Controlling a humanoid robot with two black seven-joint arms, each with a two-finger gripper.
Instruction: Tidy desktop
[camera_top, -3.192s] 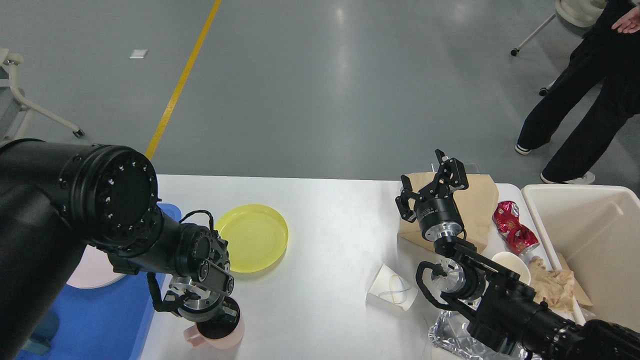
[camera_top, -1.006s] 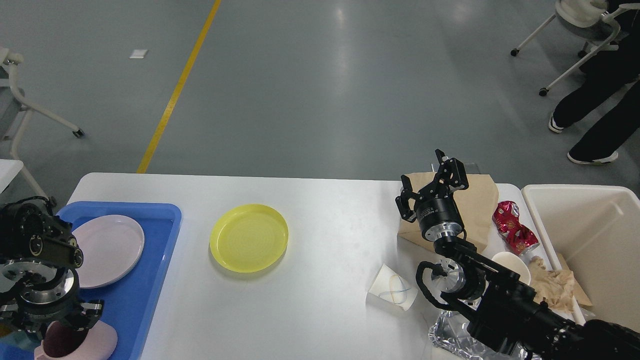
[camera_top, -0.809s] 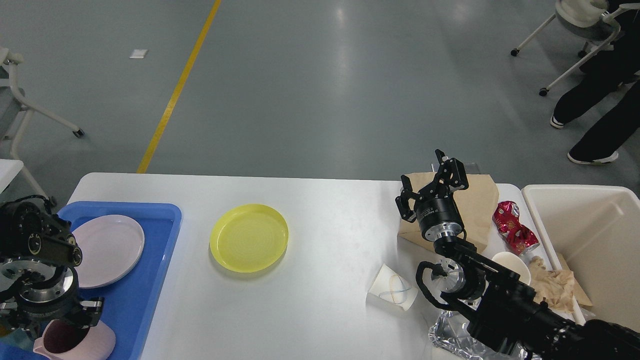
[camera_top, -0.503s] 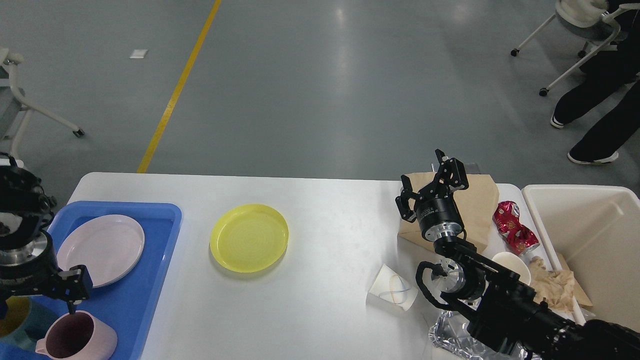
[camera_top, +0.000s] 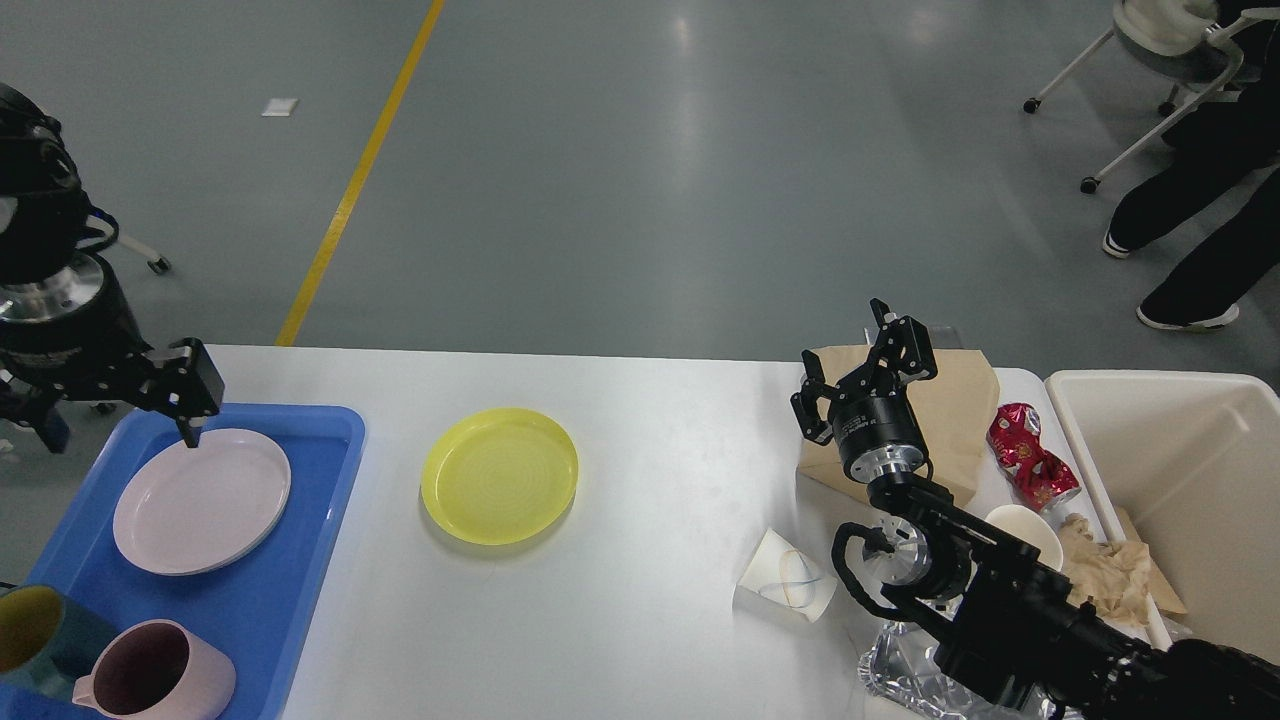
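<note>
The white desktop (camera_top: 660, 440) holds a yellow plate (camera_top: 499, 476) left of centre. My left gripper (camera_top: 118, 422) is open and empty, raised above the far left corner of the blue tray (camera_top: 280, 590). A pink mug (camera_top: 155, 680) stands free in the tray's near corner beside a teal cup (camera_top: 30, 635), with a pink plate (camera_top: 202, 500) behind them. My right gripper (camera_top: 852, 365) is open and empty, held above a brown paper bag (camera_top: 955, 410). A flattened white paper cup (camera_top: 785, 580) lies near the right arm.
At the right lie a crushed red can (camera_top: 1030, 458), a white paper cup (camera_top: 1030, 528), crumpled brown paper (camera_top: 1105, 572) and foil (camera_top: 895, 668). A cream bin (camera_top: 1190, 480) stands past the table's right end. A person's legs (camera_top: 1200, 210) and a chair are at the far right.
My left gripper carried the pink mug from the desktop into the blue tray, let it go, then rose up and away toward the far left. The right arm has not moved.
</note>
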